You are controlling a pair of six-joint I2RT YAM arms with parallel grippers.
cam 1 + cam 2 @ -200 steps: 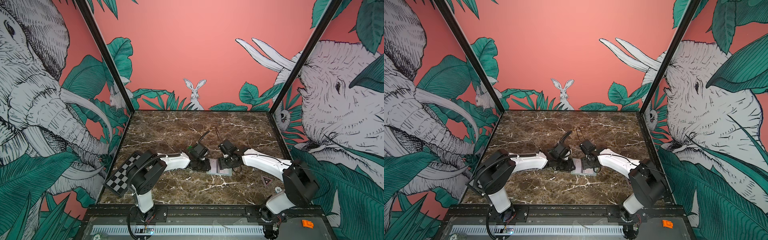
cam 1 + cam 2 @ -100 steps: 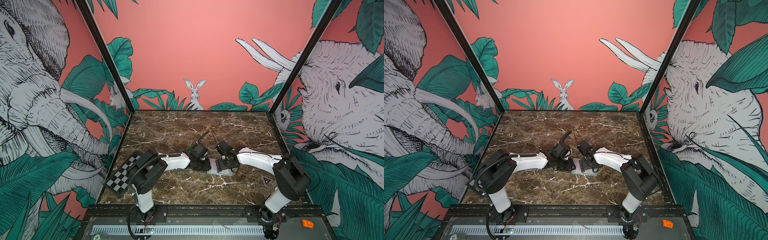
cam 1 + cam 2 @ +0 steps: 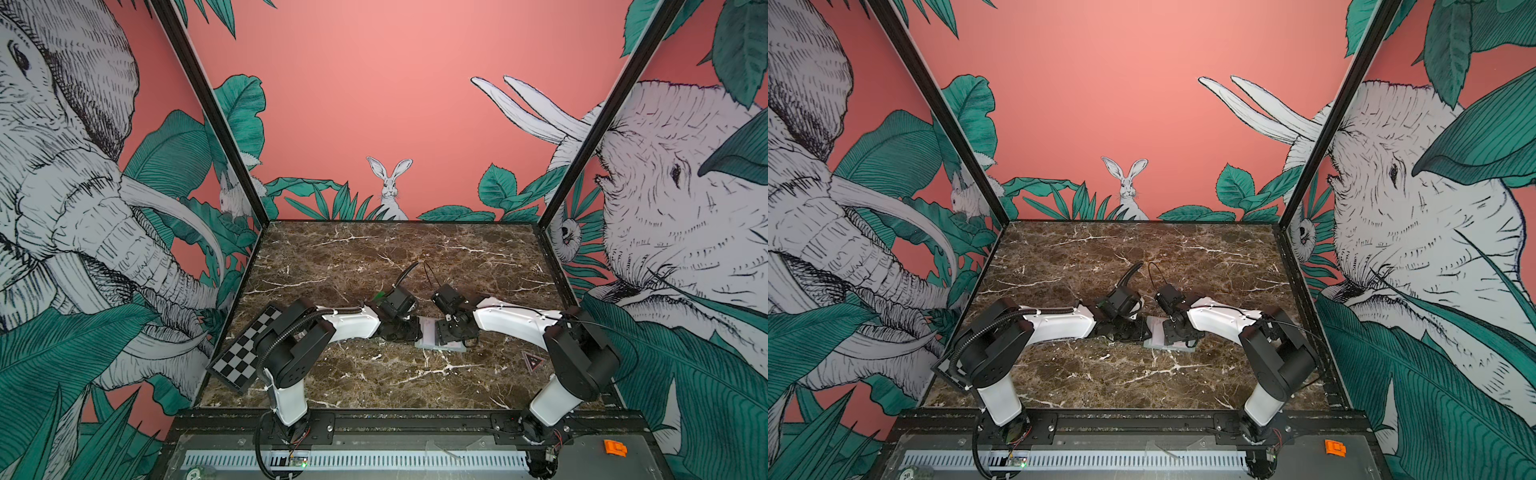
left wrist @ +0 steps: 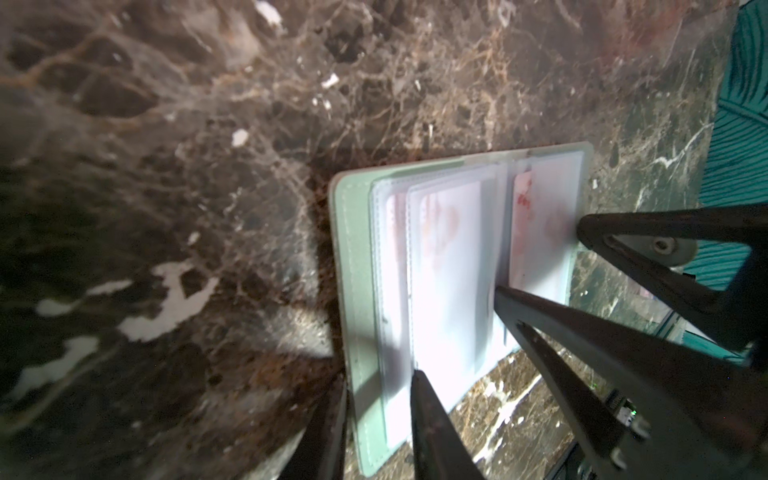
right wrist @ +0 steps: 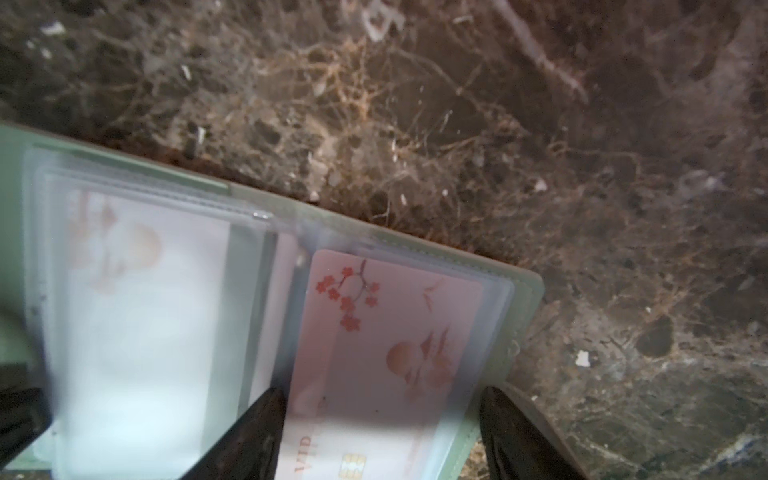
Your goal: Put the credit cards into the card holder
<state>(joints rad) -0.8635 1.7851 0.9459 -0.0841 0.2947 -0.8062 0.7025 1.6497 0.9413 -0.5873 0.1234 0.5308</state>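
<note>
The card holder (image 3: pixel 428 332) (image 3: pixel 1156 332) lies open on the marble between my two grippers, its sage-green cover (image 4: pixel 357 249) (image 5: pixel 528 286) underneath and its clear sleeves facing up. Pale credit cards (image 4: pixel 449 270) sit in the sleeves. A pink one with red blossoms (image 5: pixel 395 324) lies in the sleeve on the right-hand page. My left gripper (image 3: pixel 411 330) (image 4: pixel 378 382) is shut on the holder's left flap, one finger at the cover's outer edge and one on the sleeves. My right gripper (image 3: pixel 446 332) (image 5: pixel 380 392) stands open, its fingertips either side of the pink card.
A black-and-white checkerboard (image 3: pixel 245 349) leans at the table's left edge, behind the left arm. A small triangular sticker (image 3: pixel 533 360) lies on the marble near the right arm's base. The enclosure walls close in the left, right and far sides.
The right gripper has shifted slightly left over the holder's right page and the right arm's elbow has swung inward. The left arm has stayed put at the holder's left flap.
</note>
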